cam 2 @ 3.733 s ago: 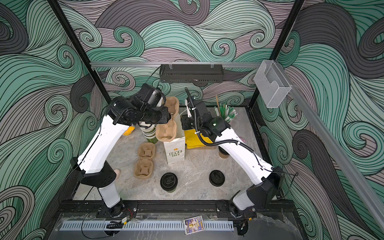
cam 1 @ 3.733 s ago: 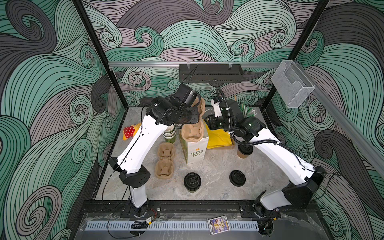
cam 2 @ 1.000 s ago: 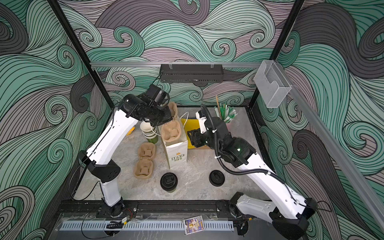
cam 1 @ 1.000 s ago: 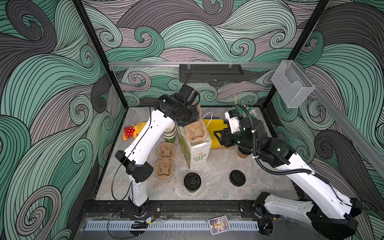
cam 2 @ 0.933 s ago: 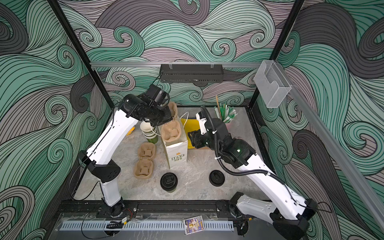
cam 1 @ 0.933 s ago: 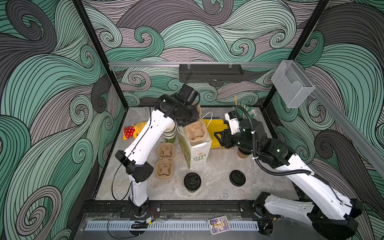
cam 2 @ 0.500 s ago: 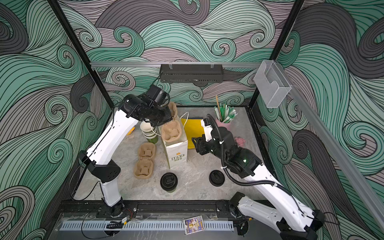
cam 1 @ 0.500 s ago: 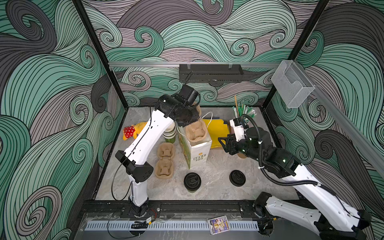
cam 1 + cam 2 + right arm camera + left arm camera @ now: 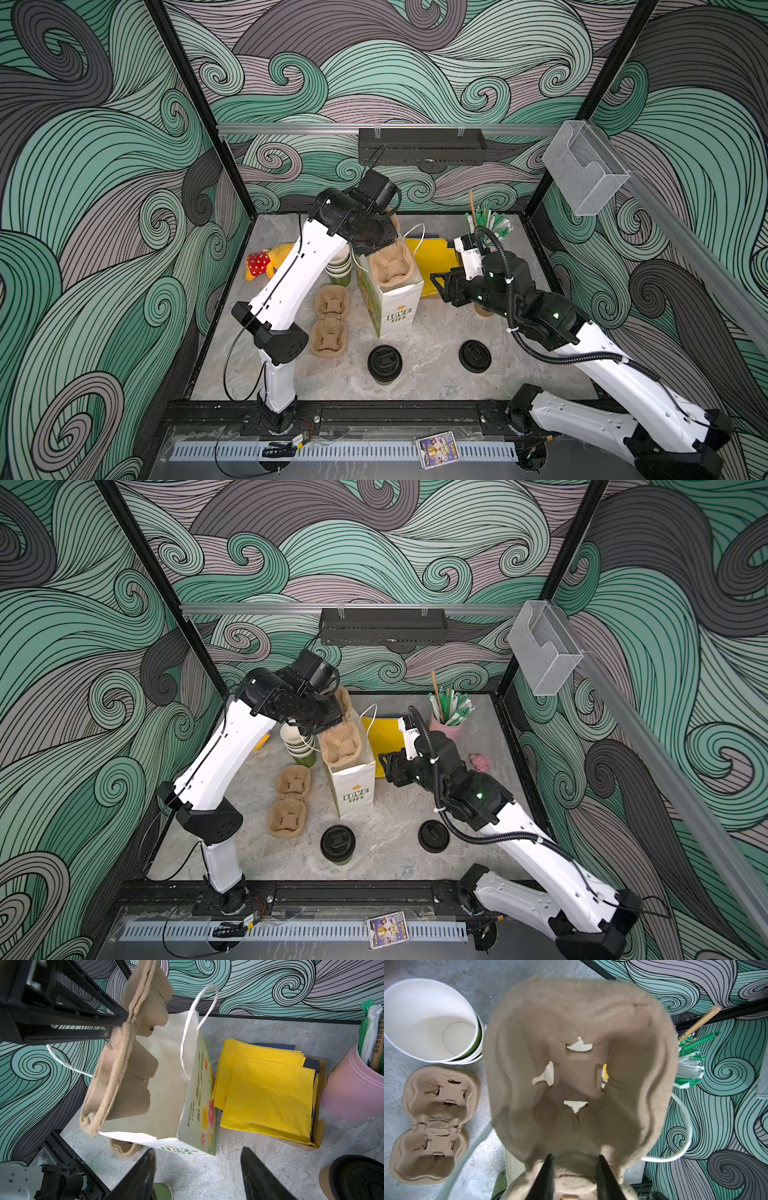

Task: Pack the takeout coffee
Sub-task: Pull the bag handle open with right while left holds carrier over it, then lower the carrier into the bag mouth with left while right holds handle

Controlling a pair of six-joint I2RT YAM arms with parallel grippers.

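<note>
Pinching the pulp cup carrier (image 9: pixel 390 264) at the open paper bag's (image 9: pixel 397 309) mouth, the left gripper (image 9: pixel 575 1166) has packing barely begun. The right gripper (image 9: pixel 197 1150) gapes empty, and the green lidded cup (image 9: pixel 384 363) and tan lidded cup (image 9: pixel 353 1177) stand outside on the table (image 9: pixel 432 378).

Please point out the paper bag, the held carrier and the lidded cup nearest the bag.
paper bag (image 9: pixel 398 316): a top view, printed front face.
held carrier (image 9: pixel 577 1076): left wrist view, middle of a cup well.
lidded cup (image 9: pixel 384 361): a top view, black lid.
</note>
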